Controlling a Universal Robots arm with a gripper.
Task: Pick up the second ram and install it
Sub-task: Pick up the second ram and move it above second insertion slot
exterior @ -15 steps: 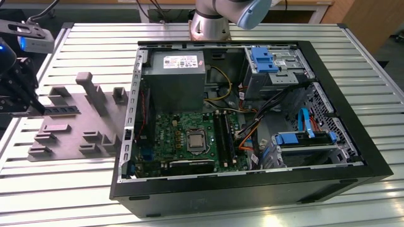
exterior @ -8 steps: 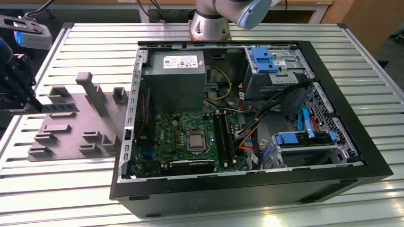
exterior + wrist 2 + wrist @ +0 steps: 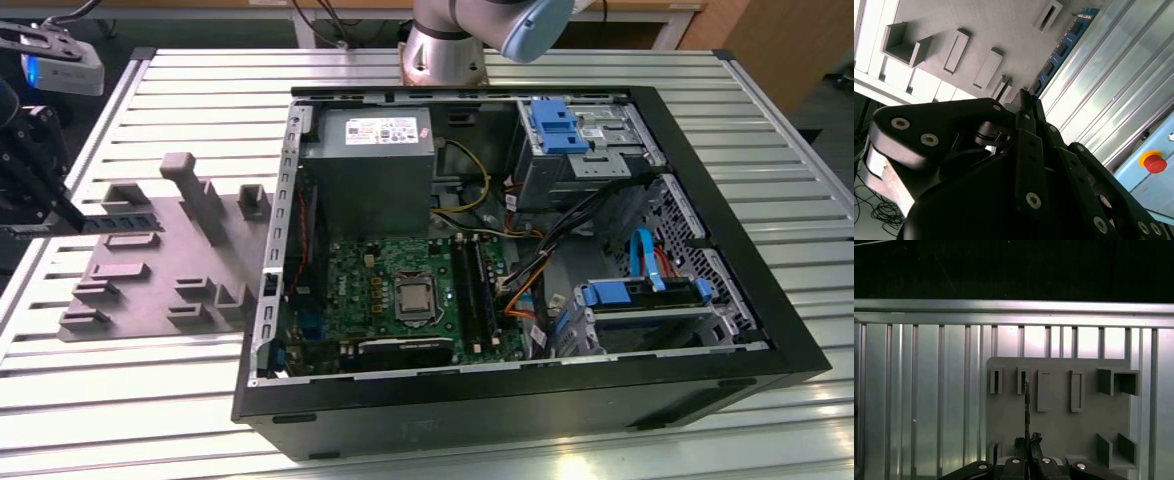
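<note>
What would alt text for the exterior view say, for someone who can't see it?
At the exterior view's left edge, the robot's black claw grips a slim memory stick by a grey tray of holders. To the exterior view's right, an open computer case lies on a ribbed metal table, its green circuit board showing.

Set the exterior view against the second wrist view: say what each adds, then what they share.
The exterior view adds the open black computer case with its green motherboard and grey power supply box. The second wrist view adds a red push button on a yellow base. Both show the black gripper shut on the second ram, a slim bluish-green stick, and the grey slotted fixture plate on the ribbed metal table.
</note>
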